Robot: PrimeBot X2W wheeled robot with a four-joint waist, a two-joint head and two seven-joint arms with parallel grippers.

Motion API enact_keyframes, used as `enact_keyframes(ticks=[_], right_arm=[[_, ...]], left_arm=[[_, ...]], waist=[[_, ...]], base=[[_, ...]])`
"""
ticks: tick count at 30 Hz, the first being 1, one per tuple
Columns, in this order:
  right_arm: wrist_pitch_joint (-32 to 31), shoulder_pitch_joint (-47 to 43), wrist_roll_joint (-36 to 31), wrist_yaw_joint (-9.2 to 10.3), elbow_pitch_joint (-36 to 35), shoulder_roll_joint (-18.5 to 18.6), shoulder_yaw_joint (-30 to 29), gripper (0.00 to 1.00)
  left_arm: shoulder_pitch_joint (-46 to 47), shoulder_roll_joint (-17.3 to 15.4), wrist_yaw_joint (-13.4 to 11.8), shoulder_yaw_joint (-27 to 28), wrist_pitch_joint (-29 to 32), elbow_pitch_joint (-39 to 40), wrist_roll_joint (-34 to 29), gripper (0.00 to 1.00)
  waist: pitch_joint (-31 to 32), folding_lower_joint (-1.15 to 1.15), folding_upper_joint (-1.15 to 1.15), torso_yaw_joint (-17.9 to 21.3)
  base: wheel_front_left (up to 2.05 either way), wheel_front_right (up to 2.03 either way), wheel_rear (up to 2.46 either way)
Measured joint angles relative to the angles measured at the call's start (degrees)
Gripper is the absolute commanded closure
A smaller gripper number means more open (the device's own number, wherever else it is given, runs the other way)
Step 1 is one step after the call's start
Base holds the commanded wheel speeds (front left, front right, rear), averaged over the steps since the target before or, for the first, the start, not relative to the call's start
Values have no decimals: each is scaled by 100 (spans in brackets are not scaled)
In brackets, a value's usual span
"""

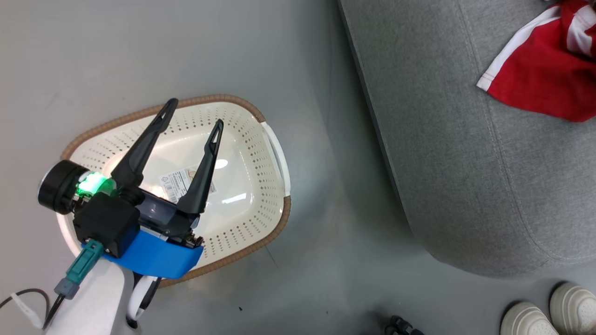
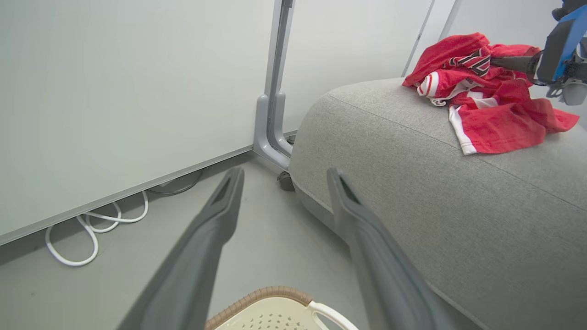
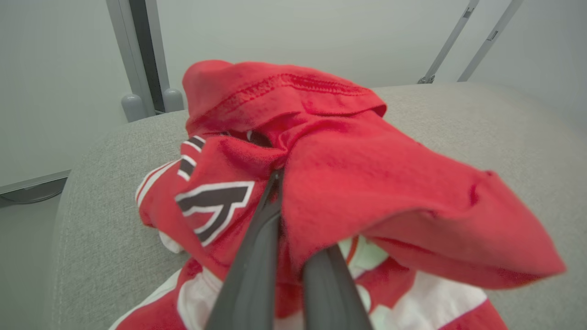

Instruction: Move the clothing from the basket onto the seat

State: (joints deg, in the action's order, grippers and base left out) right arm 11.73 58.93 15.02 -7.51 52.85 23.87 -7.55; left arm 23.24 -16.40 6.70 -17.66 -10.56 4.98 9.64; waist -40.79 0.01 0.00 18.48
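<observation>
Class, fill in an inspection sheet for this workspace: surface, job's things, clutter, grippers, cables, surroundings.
Surface: grey floor, smooth, with a few dark specks.
Job's things: basket on the floor, no clothing seen inside, paper label on its bottom; clothing bunched on the seat.
Clutter: pale shoes by the seat's corner.
Grippers: left gripper open above the basket; right gripper shut on the clothing.
Cables: white cable looped along the wall's foot.
Surroundings: pale wall, grey post.
</observation>
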Motion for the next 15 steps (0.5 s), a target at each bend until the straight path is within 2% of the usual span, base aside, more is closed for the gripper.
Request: enact_keyframes(ticks=[1, 2, 3, 9, 15], right_arm=[[22, -20, -2, 1, 56, 1, -2, 85], [49, -40, -7, 1, 121, -3, 3, 54], [64, -65, -32, 1, 175, -5, 27, 0], [125, -398, -88, 1, 279, 33, 298, 0], [25, -1092, -57, 1, 160, 182, 578, 0]], left_arm=[[-17, 3, 0, 0, -13, -24, 22, 0], [-44, 15, -5, -2, -27, -66, 42, 0], [-78, 32, -5, -8, -71, -109, 53, 0], [-233, 294, -16, -125, -291, -590, 221, 0], [-496, 666, -16, -189, -422, -1220, 447, 0]], waist=[[44, 0, 0, -7], [94, 0, 0, -15], [153, 0, 0, -24], [684, -1, 0, -124], [1473, -2, 0, -280]], base=[[0, 0, 0], [0, 0, 0], [0, 0, 0], [0, 0, 0], [0, 0, 0]])
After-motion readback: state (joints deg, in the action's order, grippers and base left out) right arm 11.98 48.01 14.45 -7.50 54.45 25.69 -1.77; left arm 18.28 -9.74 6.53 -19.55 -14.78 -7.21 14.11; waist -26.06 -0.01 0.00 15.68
